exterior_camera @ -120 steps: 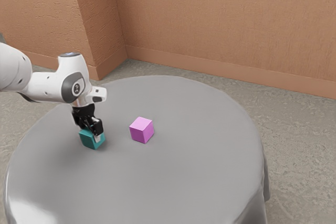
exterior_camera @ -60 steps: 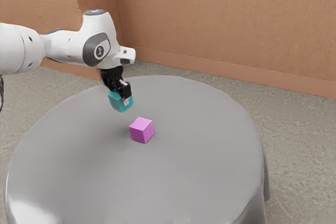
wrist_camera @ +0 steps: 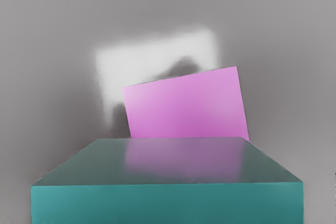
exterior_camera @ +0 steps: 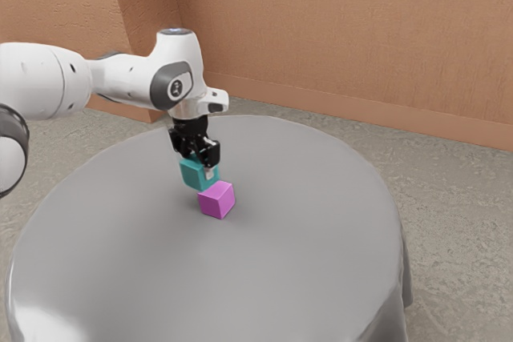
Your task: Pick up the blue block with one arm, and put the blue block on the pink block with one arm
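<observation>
Exterior — block point(exterior_camera: 192, 175) (teal) within end effector point(exterior_camera: 198, 166)

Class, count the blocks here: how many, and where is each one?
2. The blue block is held in the gripper, close over the pink block, which rests on the grey table.

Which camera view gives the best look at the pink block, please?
The exterior view: the pink block sits whole on the table, three faces showing, the gripper holding the blue block close above it. The wrist view shows its top face, partly hidden behind the blue block.
</observation>
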Robot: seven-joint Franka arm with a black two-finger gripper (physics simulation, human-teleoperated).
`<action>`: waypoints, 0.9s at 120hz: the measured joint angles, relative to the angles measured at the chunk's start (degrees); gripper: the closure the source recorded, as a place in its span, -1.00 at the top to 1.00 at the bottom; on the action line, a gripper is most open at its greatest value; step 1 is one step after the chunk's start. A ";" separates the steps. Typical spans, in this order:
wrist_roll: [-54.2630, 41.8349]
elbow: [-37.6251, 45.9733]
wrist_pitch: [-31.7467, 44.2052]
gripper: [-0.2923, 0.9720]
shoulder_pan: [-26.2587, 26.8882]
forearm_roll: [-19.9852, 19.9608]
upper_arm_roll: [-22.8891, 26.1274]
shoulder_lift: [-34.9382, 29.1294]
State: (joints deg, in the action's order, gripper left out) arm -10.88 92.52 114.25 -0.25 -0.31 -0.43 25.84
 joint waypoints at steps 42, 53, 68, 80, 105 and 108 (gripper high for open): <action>4.84 -0.38 -0.38 0.08 1.73 -0.04 0.16 0.44; 5.79 -0.25 -0.41 0.08 1.82 -0.05 0.17 0.47; 6.87 -0.08 -0.35 0.07 1.77 -0.03 0.17 1.08; 7.54 -0.43 -0.29 0.07 1.74 0.42 0.18 1.36; 8.49 -3.21 -0.30 0.07 1.95 2.45 0.43 2.63; 8.58 -3.32 -0.31 0.07 1.92 2.54 0.43 2.75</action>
State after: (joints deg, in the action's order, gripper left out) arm -2.30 89.20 113.94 1.67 2.23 0.00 28.59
